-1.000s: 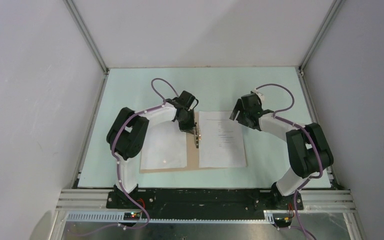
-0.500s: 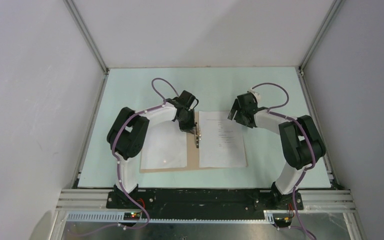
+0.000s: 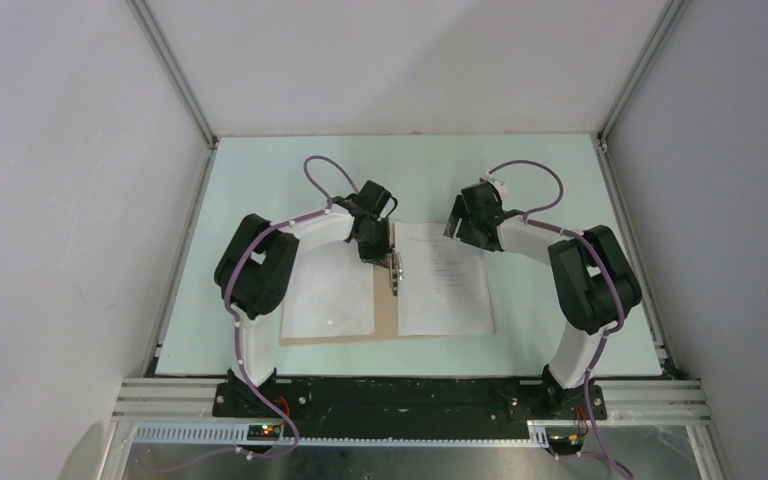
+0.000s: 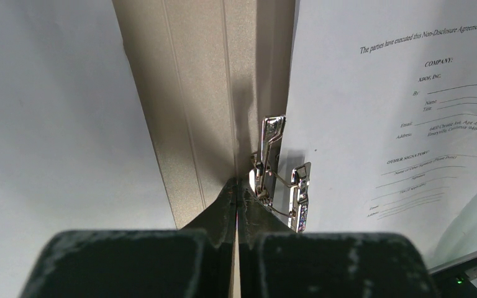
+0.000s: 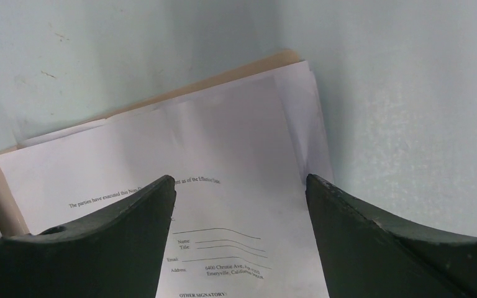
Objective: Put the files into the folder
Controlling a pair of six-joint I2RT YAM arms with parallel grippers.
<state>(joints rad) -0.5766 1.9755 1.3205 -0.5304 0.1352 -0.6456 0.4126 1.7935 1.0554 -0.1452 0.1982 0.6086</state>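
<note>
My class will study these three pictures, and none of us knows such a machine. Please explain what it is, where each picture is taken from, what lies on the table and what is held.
These are two robot arms, each ending in a two-finger gripper. The wide picture comes from a fixed camera above and behind them; the close-ups come from a camera on each wrist. On the pale green table lies an open tan folder, with white printed files on its right half. The left gripper is shut, its tips at the spine beside the metal clip; whether it pinches anything I cannot tell. The right gripper is open over the files' far end, holding nothing.
</note>
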